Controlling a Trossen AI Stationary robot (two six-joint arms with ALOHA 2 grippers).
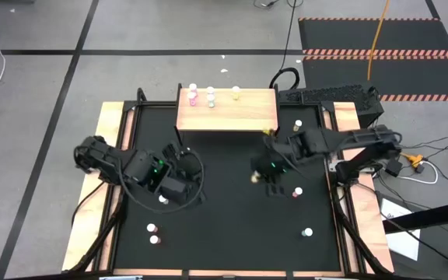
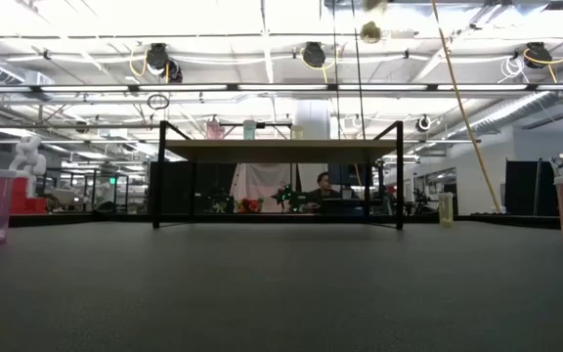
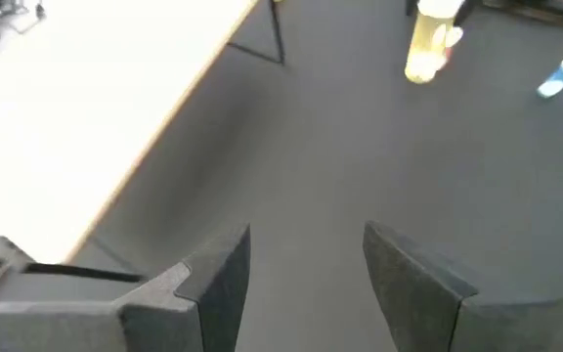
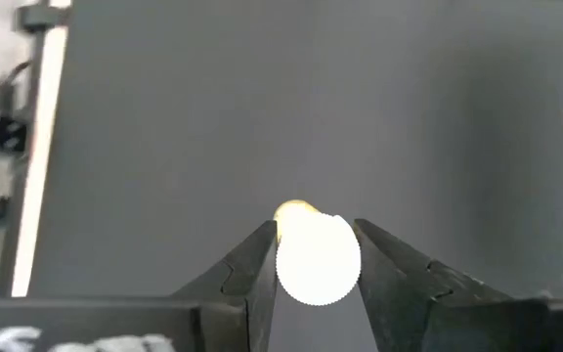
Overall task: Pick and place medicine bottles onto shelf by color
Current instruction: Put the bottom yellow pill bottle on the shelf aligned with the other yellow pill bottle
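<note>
The shelf (image 1: 226,113) stands at the mat's far middle with five bottles toward its far edge: two pink (image 1: 193,96), two pale (image 1: 211,96) and one yellow (image 1: 236,93). My right gripper (image 1: 258,176) hangs over the mat near the shelf's near right corner, shut on a yellow medicine bottle (image 4: 318,259) with a white cap. My left gripper (image 3: 306,264) is open with nothing between its fingers. It hovers over the mat left of centre (image 1: 187,167), near the shelf's near left corner. In the left wrist view the yellow bottle (image 3: 428,44) shows farther off. My right gripper pinches the bottle's white cap (image 4: 318,262) between its two fingers, one on each side of the round cap. The fingers come from above, slanting steeply down. The bottle stands upright in the hold, its yellow body (image 4: 294,210) below the cap, clear of the mat.
Loose bottles stand on the black mat: two at the near left (image 1: 153,233), one right of the shelf (image 1: 298,124), one near my right gripper (image 1: 297,191), one at the near right (image 1: 307,232). Wooden strips (image 1: 92,194) border the mat. The middle of the mat is bare.
</note>
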